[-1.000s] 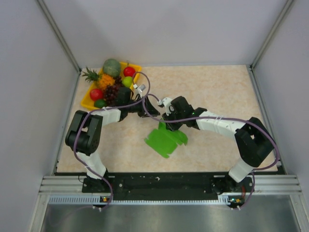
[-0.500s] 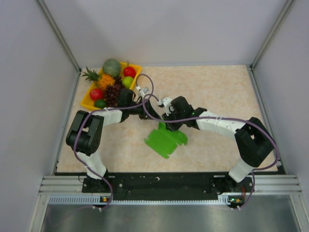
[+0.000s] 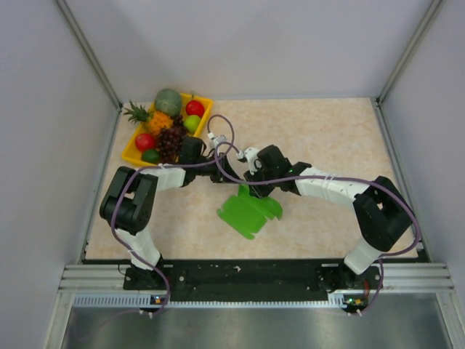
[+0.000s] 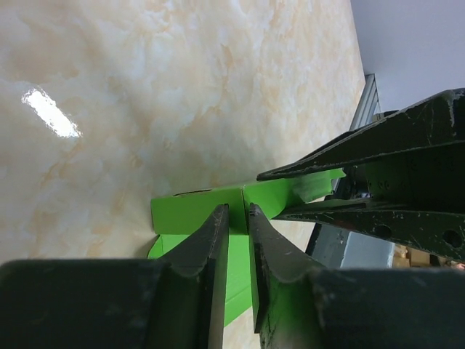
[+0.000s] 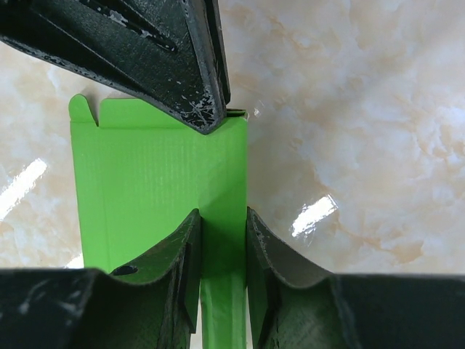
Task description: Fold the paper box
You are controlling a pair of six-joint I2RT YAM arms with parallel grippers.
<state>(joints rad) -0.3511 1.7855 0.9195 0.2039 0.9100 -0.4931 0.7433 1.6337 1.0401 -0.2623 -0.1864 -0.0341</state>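
narrows the left gripper (image 4: 236, 212) to a pinch on the raised edge of the paper box (image 3: 251, 211), after standing wider a moment ago. keeps the right gripper (image 5: 221, 218) clenched on the same flap. lies at the middle of the table (image 3: 341, 138); seems ready for a crease.
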